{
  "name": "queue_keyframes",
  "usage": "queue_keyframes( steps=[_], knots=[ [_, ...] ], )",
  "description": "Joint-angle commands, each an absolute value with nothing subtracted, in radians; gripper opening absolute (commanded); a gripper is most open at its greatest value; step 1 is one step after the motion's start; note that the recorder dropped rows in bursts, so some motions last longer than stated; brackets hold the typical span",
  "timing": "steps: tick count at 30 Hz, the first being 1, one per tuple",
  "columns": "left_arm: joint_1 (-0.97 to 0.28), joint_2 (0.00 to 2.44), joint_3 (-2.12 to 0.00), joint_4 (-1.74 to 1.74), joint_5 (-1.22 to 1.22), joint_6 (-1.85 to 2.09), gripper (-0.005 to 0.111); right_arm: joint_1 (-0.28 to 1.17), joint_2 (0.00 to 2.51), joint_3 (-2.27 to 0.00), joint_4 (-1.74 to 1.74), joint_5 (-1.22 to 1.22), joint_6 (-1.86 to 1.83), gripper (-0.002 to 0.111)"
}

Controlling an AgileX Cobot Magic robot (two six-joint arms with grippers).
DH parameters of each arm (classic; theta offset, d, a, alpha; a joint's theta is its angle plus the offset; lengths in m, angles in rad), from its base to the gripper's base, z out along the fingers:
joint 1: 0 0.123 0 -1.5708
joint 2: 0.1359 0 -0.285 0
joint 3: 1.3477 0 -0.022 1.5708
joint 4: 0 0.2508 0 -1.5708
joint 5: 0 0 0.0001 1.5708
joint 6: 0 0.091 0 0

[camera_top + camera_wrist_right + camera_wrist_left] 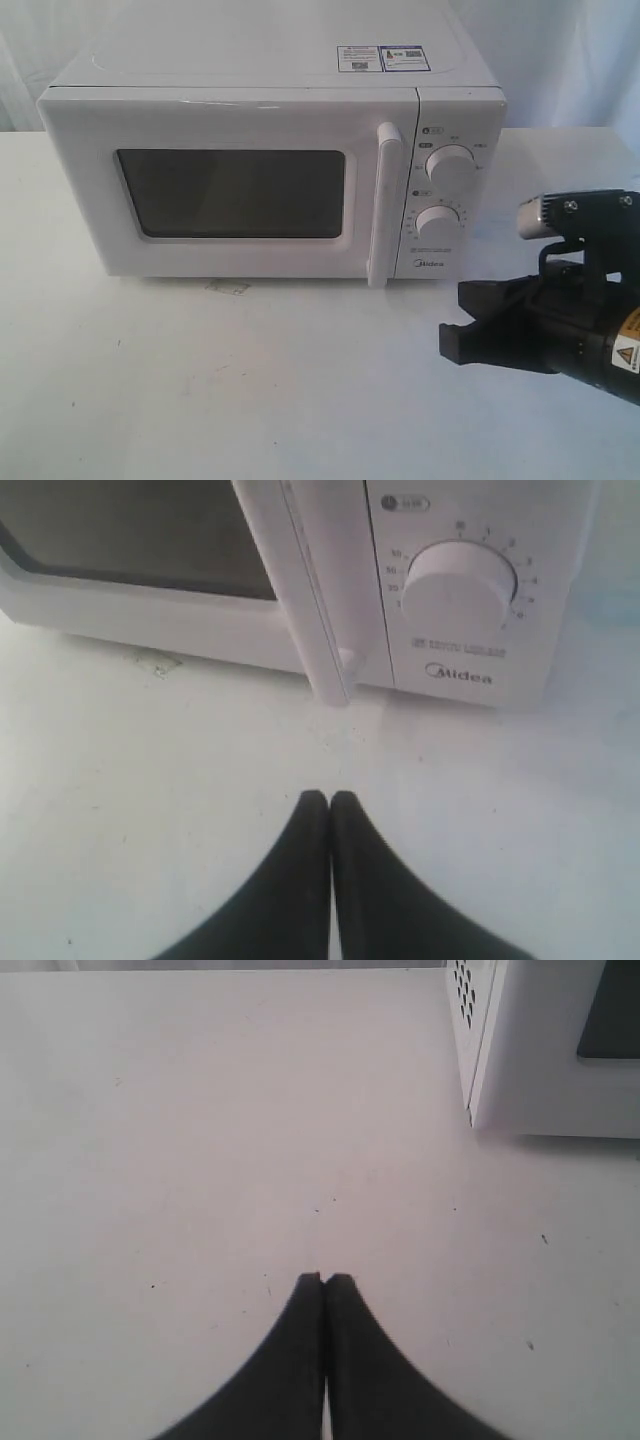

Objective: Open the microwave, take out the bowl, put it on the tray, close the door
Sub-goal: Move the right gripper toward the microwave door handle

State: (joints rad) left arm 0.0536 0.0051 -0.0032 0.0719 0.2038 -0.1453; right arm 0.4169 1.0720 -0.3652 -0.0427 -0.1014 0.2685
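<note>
Microwave [270, 150] sits on the tabletop [250, 390] with its door [230, 190] shut, bowl unseen, so opening comes first. Both left jaws and right jaws are pressed together, empty; the right jaws likely must part and hook the handle [383, 205].

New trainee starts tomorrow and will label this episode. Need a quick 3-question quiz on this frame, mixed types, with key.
1. True or false: the door of the microwave is fully shut.
2. In its wrist view, the right gripper is: A) wide open, B) shut with nothing held, C) half open.
3. How many round dials sit on the panel to the right of the handle in the exterior view?

Key: 1 true. 2 B. 3 two.
</note>
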Motion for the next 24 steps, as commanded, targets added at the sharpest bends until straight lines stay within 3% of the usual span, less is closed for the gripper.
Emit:
queue_keyframes(
  steps=[1,8,11,15,20,24],
  knots=[
    [0.057,0.000,0.000,0.069,0.202,-0.150,0.000,0.418,1.075,-0.369,-0.022,-0.022,0.270,0.000],
    [0.057,0.000,0.000,0.069,0.202,-0.150,0.000,0.418,1.088,-0.424,0.138,0.172,0.149,0.000],
    [0.057,0.000,0.000,0.069,0.202,-0.150,0.000,0.418,1.105,-0.452,0.403,0.249,-0.156,0.000],
    [0.057,0.000,0.000,0.069,0.202,-0.150,0.000,0.418,1.142,-0.453,0.962,0.207,-0.848,0.000],
    [0.057,0.000,0.000,0.069,0.202,-0.150,0.000,0.418,1.145,-0.453,0.947,-0.034,-0.892,0.000],
    [0.057,0.000,0.000,0.069,0.202,-0.150,0.000,0.431,1.145,-0.487,0.887,0.027,-0.897,0.000]
  ],
)
